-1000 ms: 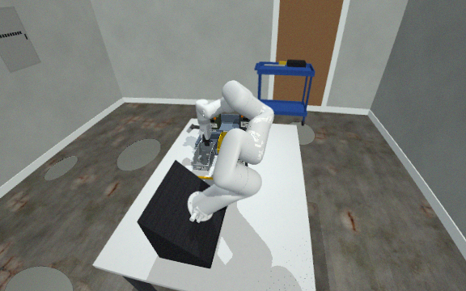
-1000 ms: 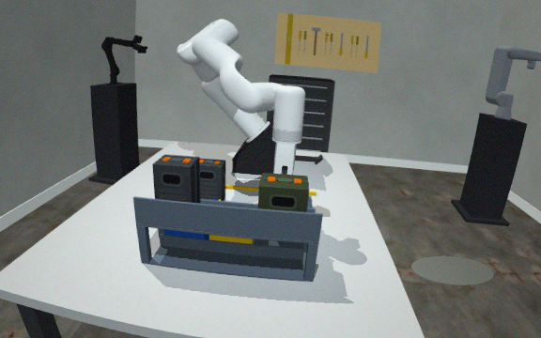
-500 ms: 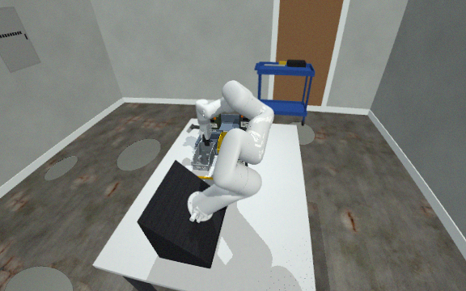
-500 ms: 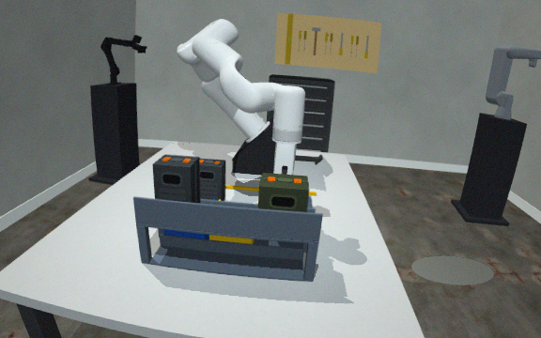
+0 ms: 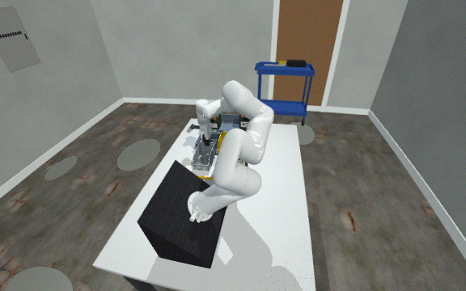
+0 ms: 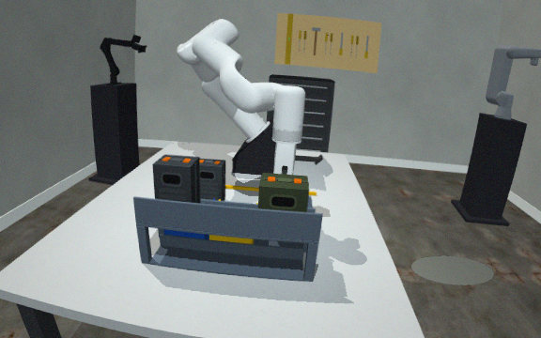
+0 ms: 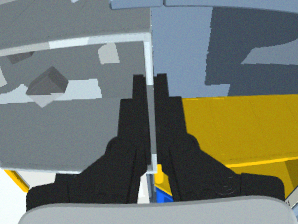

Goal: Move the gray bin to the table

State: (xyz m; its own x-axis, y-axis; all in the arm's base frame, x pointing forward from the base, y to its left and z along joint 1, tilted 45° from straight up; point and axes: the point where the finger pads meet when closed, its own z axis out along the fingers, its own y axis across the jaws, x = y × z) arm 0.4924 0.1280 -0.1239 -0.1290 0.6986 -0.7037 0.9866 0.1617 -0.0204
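Your gripper point(image 7: 152, 106) is clamped on the thin side wall of the gray bin point(image 5: 203, 155), whose long axis runs near to far

In the exterior view the shelf's point(image 6: 227, 221) back panel hides the bins' open fronts. From above, the arm point(image 5: 237, 153) covers most of the shelf. The parts in the gray bin point(image 7: 73, 106) are too blurred to identify.
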